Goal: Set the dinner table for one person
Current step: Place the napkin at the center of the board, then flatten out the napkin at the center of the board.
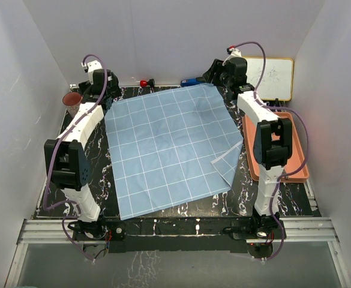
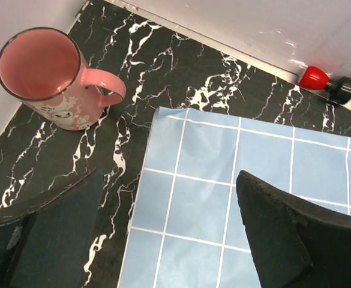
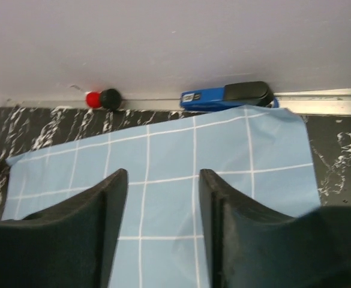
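Observation:
The dinner table (image 1: 100,171) is black with white veins. A light-blue gridded cloth (image 1: 169,150) lies spread over it, its near right corner folded over (image 1: 228,165). My left gripper (image 1: 106,91) hovers at the cloth's far left corner. In the left wrist view it (image 2: 168,174) is open wide, straddling the cloth's edge (image 2: 223,180), with nothing between the fingers. My right gripper (image 1: 216,72) hangs over the far right corner. In the right wrist view it (image 3: 162,172) stands open above the cloth (image 3: 163,144), holding nothing.
A pink mug (image 2: 43,75) (image 1: 72,99) stands at the far left corner of the table. A red-and-black item (image 2: 328,83) (image 3: 101,98) and a blue-and-black stapler-like thing (image 3: 226,95) lie along the back wall. An orange tray (image 1: 296,157) sits at the right, a whiteboard (image 1: 271,78) behind it.

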{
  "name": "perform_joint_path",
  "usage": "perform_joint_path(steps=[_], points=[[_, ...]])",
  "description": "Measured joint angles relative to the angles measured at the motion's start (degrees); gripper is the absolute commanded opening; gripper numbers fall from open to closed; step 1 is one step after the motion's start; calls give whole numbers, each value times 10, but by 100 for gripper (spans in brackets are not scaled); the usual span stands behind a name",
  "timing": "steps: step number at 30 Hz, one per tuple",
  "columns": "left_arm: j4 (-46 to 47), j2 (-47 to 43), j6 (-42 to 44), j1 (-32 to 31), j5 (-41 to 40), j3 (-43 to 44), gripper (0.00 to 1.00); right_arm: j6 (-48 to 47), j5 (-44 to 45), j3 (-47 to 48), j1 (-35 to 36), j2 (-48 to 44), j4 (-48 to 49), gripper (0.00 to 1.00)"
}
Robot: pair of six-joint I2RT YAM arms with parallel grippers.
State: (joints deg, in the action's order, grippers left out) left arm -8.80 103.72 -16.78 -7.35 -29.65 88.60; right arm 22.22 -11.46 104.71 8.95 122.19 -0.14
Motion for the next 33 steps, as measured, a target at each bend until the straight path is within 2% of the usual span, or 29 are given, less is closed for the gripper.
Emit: perform_joint_path(steps=[1,3,7,8,9,15,19,33], points=[[-1,-9,-4,-2,6,-9,84,0,-9,-8,0,-10,-4,38],[-5,-18,-14,-6,18,-23,69,2,-35,-35,0,-40,-15,28],[-14,-18,-36,-24,36,-55,20,-1,-70,-83,0,-77,-42,5],[-19,-18,-41,-33,37,-68,9,-3,-75,-96,0,-83,-51,0],[-23,-18,-47,-44,38,-81,0,-5,-80,-110,0,-89,-60,0],[-52,-18,-79,-109,50,-137,0,-25,-75,-205,1,-100,-105,0],[-62,-18,-92,-135,51,-144,0,-41,-47,-244,2,-101,-137,0],[-66,47,-125,-138,31,-157,0,-60,9,-305,3,-129,-155,0]])
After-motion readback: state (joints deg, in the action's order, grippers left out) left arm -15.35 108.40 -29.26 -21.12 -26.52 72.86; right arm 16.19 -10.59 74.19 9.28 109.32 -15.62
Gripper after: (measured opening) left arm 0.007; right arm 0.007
